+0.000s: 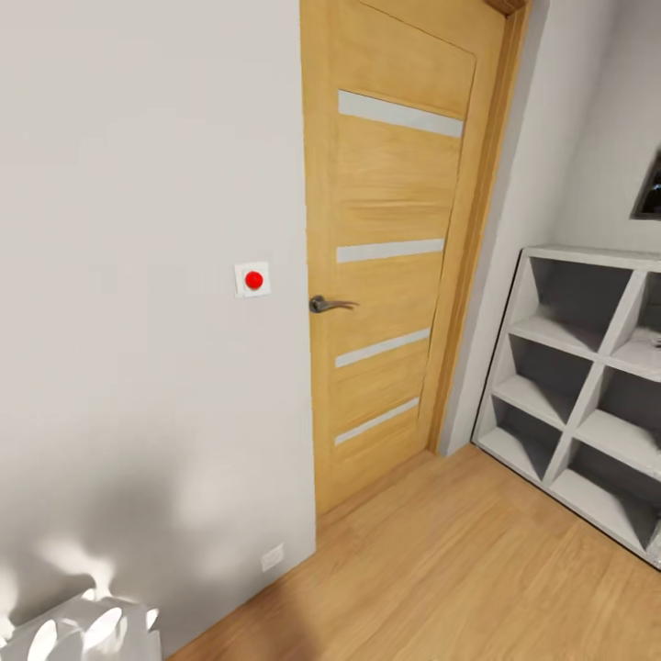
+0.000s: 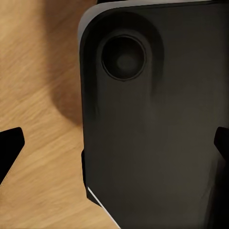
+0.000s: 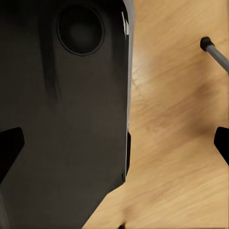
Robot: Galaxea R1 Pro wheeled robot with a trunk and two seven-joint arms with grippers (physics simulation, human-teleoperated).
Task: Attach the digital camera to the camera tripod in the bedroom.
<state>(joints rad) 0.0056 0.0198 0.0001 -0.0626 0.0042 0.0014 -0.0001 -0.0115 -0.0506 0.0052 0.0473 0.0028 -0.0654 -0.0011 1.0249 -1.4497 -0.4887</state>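
Left gripper (image 2: pixel 114 143) spread wide, empty, right gripper (image 3: pixel 114 143) likewise

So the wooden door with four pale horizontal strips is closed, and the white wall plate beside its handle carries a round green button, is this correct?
Not quite. The round button on the white wall plate is red, not green, as the head view shows. The rest holds: the wooden door with four pale horizontal strips is closed, and the plate sits on the wall beside its grey lever handle.

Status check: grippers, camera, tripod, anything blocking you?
Both grippers open, holding nothing, fingertips wide over the wood floor. Facing a closed wooden door, white cube shelf to its right. A slim grey leg with black foot near the right gripper.
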